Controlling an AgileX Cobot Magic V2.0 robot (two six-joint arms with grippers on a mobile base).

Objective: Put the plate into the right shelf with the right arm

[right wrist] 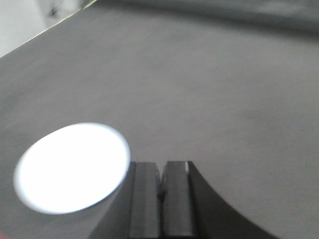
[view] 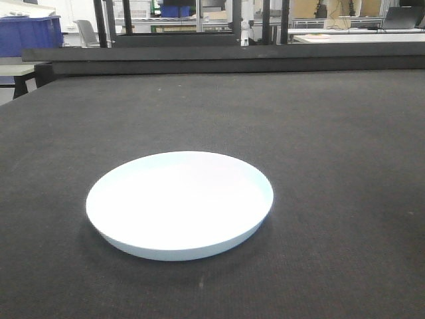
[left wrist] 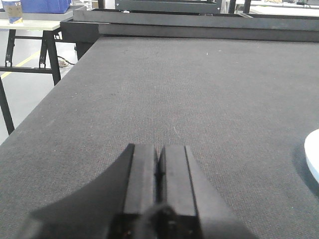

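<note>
The white plate lies flat on the dark mat, near the middle front of the front view. In the right wrist view the plate shows as a bright oval at lower left, just left of my right gripper, whose fingers are shut together with nothing between them. My left gripper is shut and empty too; only the plate's rim shows at that view's right edge. The right shelf is out of view. Neither gripper shows in the front view.
A dark mat covers the whole table. A raised black bar runs along its far edge. Beyond it stand black frames, a blue crate and work benches. The table's left edge drops to the floor.
</note>
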